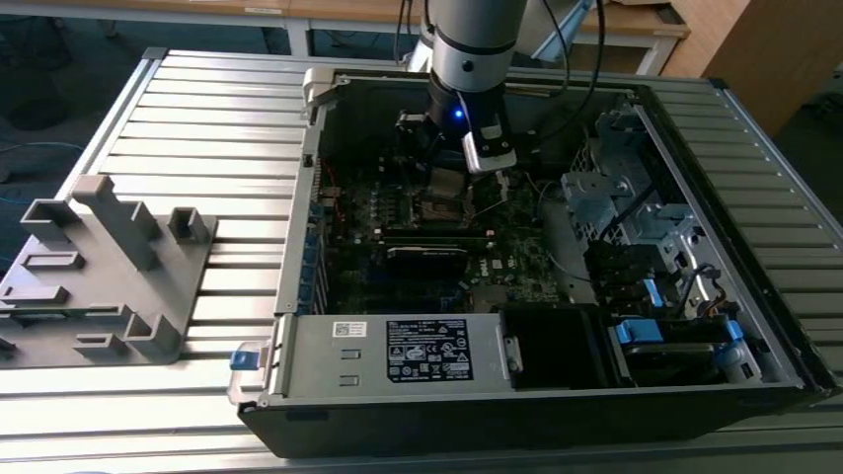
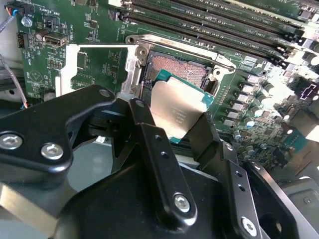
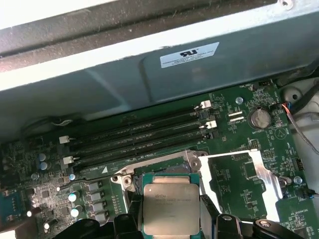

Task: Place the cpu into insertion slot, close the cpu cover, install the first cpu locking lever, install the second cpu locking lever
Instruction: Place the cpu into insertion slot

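My gripper (image 2: 172, 118) is shut on the cpu (image 2: 175, 110), a flat silver-grey square on a green base, with a black finger on each of two opposite edges. The cpu hangs just over the insertion slot (image 2: 180, 65), whose coppery pin field shows beyond the chip's far edge. The cpu cover (image 2: 66, 63), a silver frame with an open window, is swung open flat beside the slot. In the first wrist view the cpu (image 3: 171, 204) sits in front of the slot's rim (image 3: 185, 158), with the cover (image 3: 269, 175) alongside. In the exterior view the gripper (image 1: 448, 178) hangs above the slot (image 1: 443, 205), mid-motherboard.
Long black memory slots (image 3: 139, 137) run beside the slot. The open computer case (image 1: 306, 227) walls in the board, with a boxed power supply (image 1: 395, 355) at the front and drive bays (image 1: 619, 207) on the exterior view's right. A grey fixture (image 1: 113, 267) stands on the table.
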### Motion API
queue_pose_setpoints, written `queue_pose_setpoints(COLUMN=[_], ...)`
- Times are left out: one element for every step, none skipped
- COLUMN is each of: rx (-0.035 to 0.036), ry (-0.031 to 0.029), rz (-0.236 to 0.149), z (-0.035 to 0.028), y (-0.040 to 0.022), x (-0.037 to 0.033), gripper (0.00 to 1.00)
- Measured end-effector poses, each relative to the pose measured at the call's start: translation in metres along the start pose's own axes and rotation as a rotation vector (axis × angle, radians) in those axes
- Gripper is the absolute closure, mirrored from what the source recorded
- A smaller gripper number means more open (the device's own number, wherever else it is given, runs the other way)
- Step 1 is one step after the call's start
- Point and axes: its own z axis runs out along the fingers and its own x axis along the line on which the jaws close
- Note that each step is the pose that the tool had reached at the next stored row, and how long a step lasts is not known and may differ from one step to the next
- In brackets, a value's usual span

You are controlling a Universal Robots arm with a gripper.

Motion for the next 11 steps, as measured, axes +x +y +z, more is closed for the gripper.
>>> queue_pose_setpoints(rx=[0.0, 0.0, -0.0003, -0.0004, -0.0008, -0.001, -0.0013, -0.0016, -0.0019, -0.0023, -0.0026], ry=[0.0, -0.0003, -0.0014, -0.0028, -0.0044, -0.006, -0.0076, -0.0091, -0.0107, -0.0123, -0.0138], rz=[0.0, 0.004, 0.015, 0.033, 0.051, 0.07, 0.088, 0.106, 0.124, 0.142, 0.16], z=[0.0, 0.0, 0.0, 0.0001, 0.0001, 0.0002, 0.0002, 0.0003, 0.0004, 0.0005, 0.0006], y=[0.0, 0.0, 0.0, 0.0, 0.0, 0.0, -0.0001, -0.0001, -0.0001, -0.0001, -0.0001], x=[0.0, 0.0, 0.0, 0.0, 0.0, 0.0, 0.0, 0.0, 0.0, 0.0, 0.0], gripper=[0.46, 0.46, 0.46, 0.46, 0.46, 0.46, 0.46, 0.46, 0.46, 0.46, 0.46])
